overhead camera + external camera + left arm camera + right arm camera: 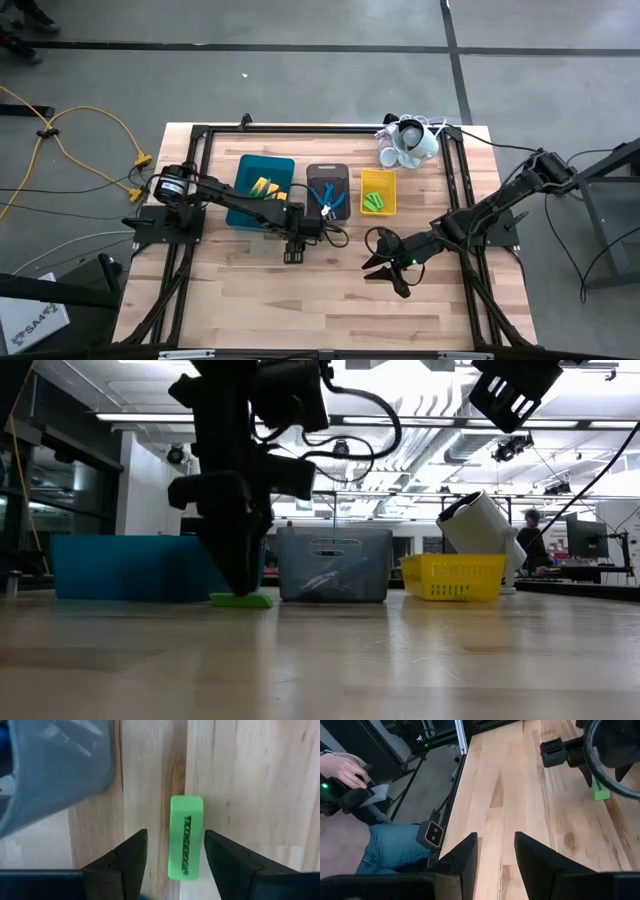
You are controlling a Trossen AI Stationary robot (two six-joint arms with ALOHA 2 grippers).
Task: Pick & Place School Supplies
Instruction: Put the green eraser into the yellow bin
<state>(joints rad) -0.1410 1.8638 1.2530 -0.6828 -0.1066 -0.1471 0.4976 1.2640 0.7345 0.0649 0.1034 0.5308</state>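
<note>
A bright green stick (186, 837) lies flat on the wooden bench (330, 290), just in front of the grey tray (328, 190). The left end effector (175, 855) stands over it, fingers spread wide on either side, not touching it. The right end effector (385, 262) hovers well apart over bare bench, parted and holding nothing.
</note>
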